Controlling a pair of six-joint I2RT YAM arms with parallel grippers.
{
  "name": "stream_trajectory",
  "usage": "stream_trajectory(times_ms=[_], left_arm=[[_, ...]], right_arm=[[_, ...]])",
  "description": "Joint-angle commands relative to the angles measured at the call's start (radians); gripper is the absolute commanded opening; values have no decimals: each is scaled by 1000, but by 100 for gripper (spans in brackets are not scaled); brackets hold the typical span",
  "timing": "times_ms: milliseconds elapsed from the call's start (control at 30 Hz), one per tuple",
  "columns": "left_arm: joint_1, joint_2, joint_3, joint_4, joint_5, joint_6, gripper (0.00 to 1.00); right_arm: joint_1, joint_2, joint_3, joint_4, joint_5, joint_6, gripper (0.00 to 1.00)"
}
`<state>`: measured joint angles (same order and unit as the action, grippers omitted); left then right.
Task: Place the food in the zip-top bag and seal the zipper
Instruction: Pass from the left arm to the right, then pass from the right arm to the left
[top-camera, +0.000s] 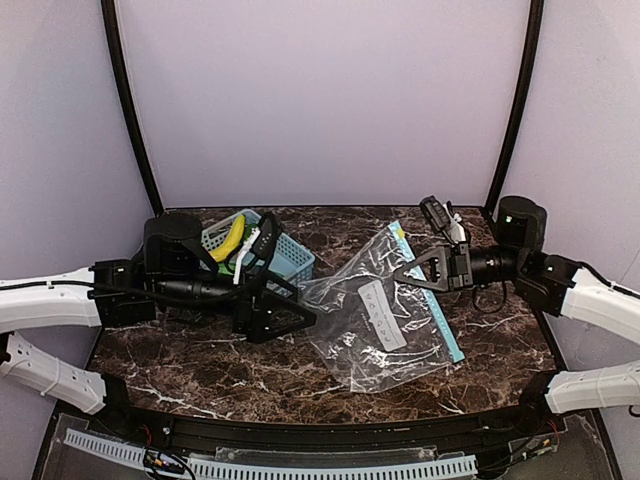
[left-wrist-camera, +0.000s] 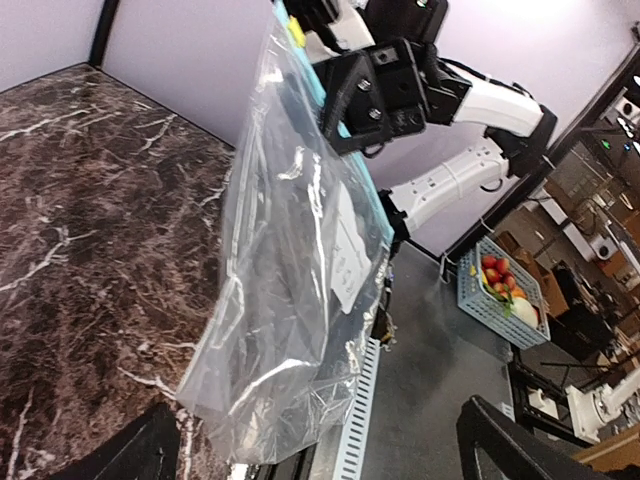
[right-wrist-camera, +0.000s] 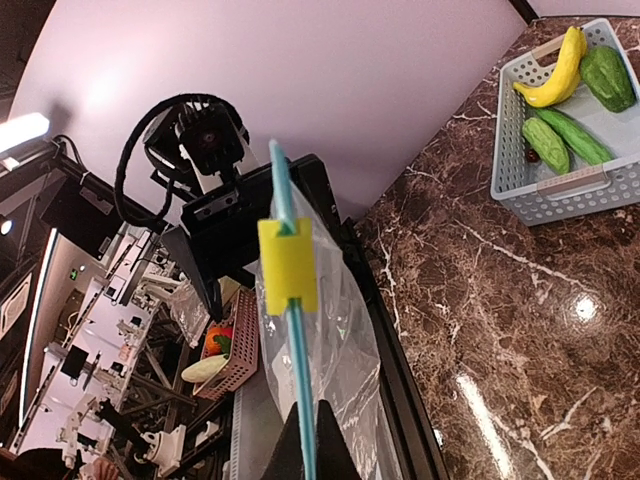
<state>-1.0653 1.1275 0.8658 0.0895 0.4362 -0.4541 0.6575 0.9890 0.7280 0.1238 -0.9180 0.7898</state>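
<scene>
L tool (top-camera: 300, 308) apart, R tool (top-camera: 402, 270) clamped on zipper (top-camera: 447, 320) of zip-top bag (top-camera: 345, 300); white label (top-camera: 382, 315) illegible.

The dark marbled desk (top-camera: 190, 365) carries a light-blue slotted basket (top-camera: 296, 262) at its back left; just beside it, a clear zip-top bag (top-camera: 375, 310) hangs in the air right of centre.

the left arm reaches in from the left edge, high over the surface, its hand (top-camera: 300, 305) pointing right with fingers spread wide. the right arm comes in from the right, forearm pointing left, its hand (top-camera: 402, 270) pinched tight on the zipper (right-wrist-camera: 300, 380).
</scene>
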Motion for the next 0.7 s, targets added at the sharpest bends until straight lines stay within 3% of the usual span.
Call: stream_trajectory(times_ms=[0,167,433,667], left_arm=[[27,-63,146,-335,-188,151,99],[31,-6,273,-443,-174,207,99],[30,164,383,-307,69,170,99],[30,264,441,-235,158,128,97]], right_arm=[[32,-23,67,-133,35,-107,0],[76,-26,81,-180,37,-135,0],[187,20,97,-158,73,-156,0],[247,64,115,-156,95,-182,0]])
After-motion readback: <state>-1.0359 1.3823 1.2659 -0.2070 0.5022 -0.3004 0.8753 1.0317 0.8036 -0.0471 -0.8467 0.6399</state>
